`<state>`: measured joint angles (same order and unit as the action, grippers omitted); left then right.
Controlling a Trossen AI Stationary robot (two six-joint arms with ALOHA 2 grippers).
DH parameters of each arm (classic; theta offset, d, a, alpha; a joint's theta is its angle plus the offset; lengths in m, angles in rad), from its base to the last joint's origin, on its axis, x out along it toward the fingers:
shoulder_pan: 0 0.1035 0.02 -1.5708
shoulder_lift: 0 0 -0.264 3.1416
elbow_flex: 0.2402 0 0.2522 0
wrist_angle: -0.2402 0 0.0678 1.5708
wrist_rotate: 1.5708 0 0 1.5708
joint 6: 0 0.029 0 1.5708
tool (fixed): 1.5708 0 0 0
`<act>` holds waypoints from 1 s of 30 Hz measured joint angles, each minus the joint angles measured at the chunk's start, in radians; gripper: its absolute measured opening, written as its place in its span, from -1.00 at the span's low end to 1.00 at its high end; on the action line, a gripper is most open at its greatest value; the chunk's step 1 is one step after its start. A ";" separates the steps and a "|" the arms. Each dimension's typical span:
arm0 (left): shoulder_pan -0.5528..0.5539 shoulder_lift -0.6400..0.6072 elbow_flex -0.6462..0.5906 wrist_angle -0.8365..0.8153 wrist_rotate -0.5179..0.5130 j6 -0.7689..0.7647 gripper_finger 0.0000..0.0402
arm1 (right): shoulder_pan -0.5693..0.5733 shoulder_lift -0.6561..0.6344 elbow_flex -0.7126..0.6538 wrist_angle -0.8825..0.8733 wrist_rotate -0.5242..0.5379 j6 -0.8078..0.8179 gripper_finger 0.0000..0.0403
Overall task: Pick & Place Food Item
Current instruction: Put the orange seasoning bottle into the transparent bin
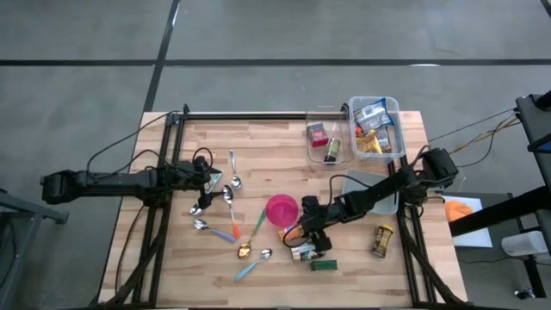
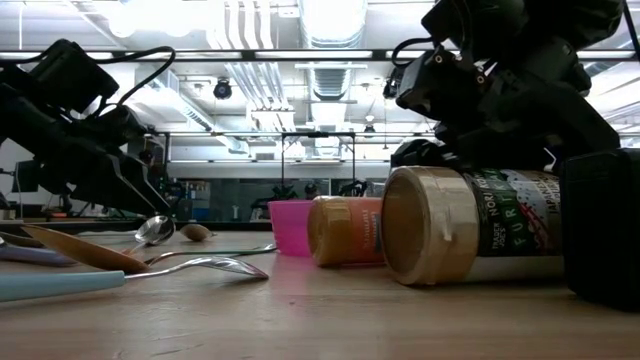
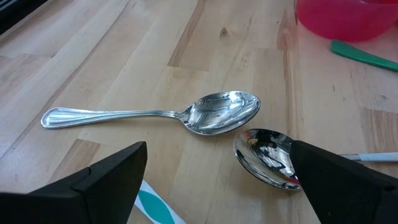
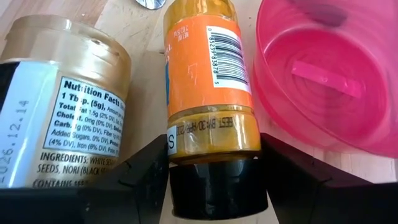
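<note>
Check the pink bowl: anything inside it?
Right wrist view shows the pink bowl holding no food, only a raised pink strip on its floor. A blurred grey shape crosses its far rim. The part past the picture's edge cannot be seen.

Light falls evenly from overhead; long ceiling strip lamps (image 2: pixel 330 20) blaze white in the low view, leaving the dark arms there as silhouettes. The pale wooden table (image 1: pixel 258 146) is bright with only soft, short shadows. Beyond the left fingers (image 3: pixel 106 180), a polished steel spoon (image 3: pixel 221 112) mirrors the lamps. Between the right fingers (image 4: pixel 143 174), the orange plastic bottle (image 4: pixel 205 81) is sharp, its black cap blurred. The translucent pink bowl (image 4: pixel 329 68) glows.
</note>
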<state>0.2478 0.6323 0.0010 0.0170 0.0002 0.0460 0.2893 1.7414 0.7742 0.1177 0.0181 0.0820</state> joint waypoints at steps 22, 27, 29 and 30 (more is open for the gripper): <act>0.000 -0.001 0.000 0.000 0.000 0.000 0.97 | 0.000 -0.426 0.000 -0.251 0.268 0.363 0.08; 0.000 0.000 0.000 0.000 0.000 0.000 0.97 | 0.000 -0.521 0.000 -0.276 0.436 0.451 0.08; 0.000 0.000 0.000 0.000 0.000 0.000 0.97 | 0.000 -0.547 0.000 -0.288 0.498 0.476 0.08; 0.000 0.000 0.000 0.000 0.000 0.000 0.97 | 0.000 -0.560 0.000 -0.299 0.528 0.493 0.08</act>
<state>0.2478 0.6319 0.0011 0.0170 0.0005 0.0460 0.2893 1.1816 0.7738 -0.1810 0.5465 0.5748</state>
